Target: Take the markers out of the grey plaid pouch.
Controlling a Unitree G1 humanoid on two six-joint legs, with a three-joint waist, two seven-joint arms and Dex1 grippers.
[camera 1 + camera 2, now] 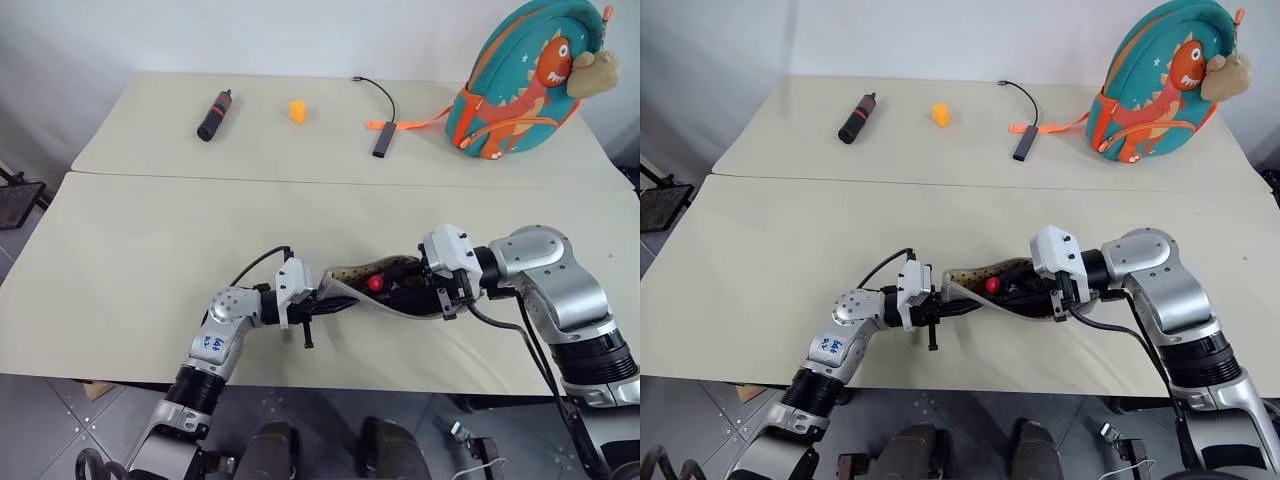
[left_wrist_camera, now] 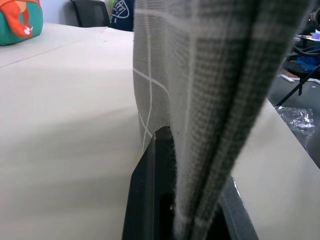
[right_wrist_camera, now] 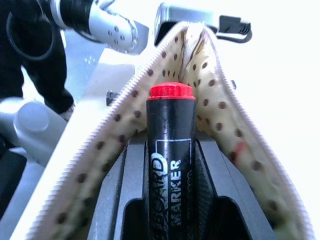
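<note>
Over the near beige table [image 1: 120,270], the left gripper [image 1: 322,306] pinches one end of the grey plaid pouch [image 1: 350,290]. The right gripper [image 3: 170,165] clamps a red-capped black marker [image 3: 170,150] inside its open mouth. On the far table [image 1: 800,130] by the white wall [image 1: 940,35] lean a dinosaur backpack [image 1: 520,80] and clutter.

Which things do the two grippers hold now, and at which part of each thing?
The left gripper pinches one end of the grey plaid pouch. The right gripper clamps a black whiteboard marker by its barrel, inside the pouch's open mouth.

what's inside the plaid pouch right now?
A black marker with a red end sits in the open grey plaid pouch, clamped by the right end effector. The spotted lining shows around it. Anything deeper is covered by fabric.
</note>
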